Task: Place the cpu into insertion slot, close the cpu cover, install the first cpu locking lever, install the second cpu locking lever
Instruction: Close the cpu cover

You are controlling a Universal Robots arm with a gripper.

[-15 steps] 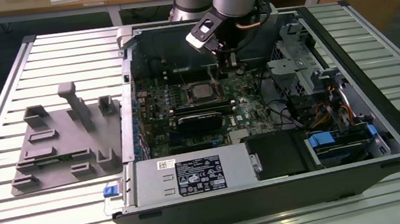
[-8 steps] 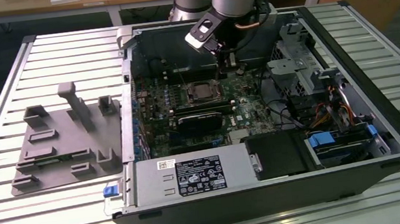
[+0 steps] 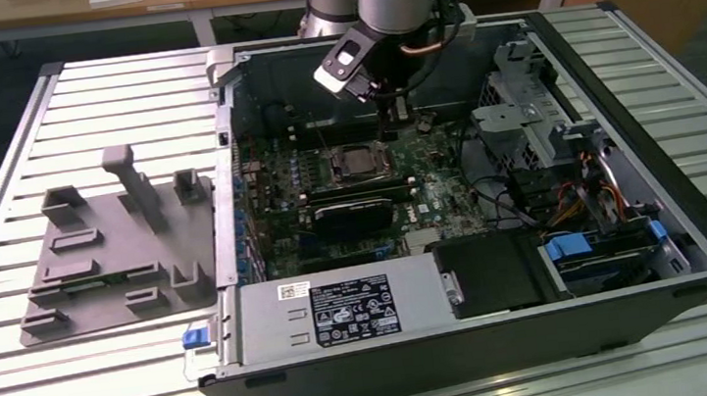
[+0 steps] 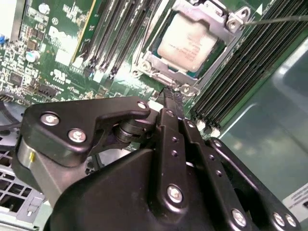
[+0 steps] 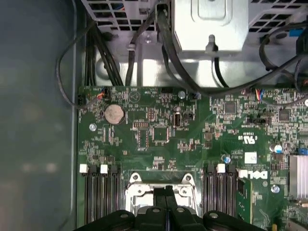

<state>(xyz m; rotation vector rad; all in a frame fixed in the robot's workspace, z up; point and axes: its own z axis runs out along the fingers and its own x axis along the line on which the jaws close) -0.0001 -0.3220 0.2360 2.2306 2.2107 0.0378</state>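
Observation:
The cpu [image 4: 188, 42], a dull silver square, lies in the insertion slot [image 3: 353, 162] on the green board inside the open case. The cpu cover [image 4: 161, 65], a silvery frame, lies flat around it. A thin metal locking lever [image 4: 276, 19] sticks out past one corner of the socket. My gripper [image 4: 169, 96] is shut with nothing between its black fingers, and its tip hangs just beside the socket's edge. The first wrist view has the same fingertips [image 5: 166, 190] over the socket rim [image 5: 137, 192]. In the exterior view the gripper [image 3: 386, 128] hovers just behind the socket.
A black card [image 3: 352, 213] lies just in front of the socket. Long memory slots [image 4: 120, 33] flank it. Cables [image 5: 168, 57] and a drive cage [image 3: 540, 99] crowd the exterior view's right. A grey fixture [image 3: 115, 248] sits outside the case on the slatted table.

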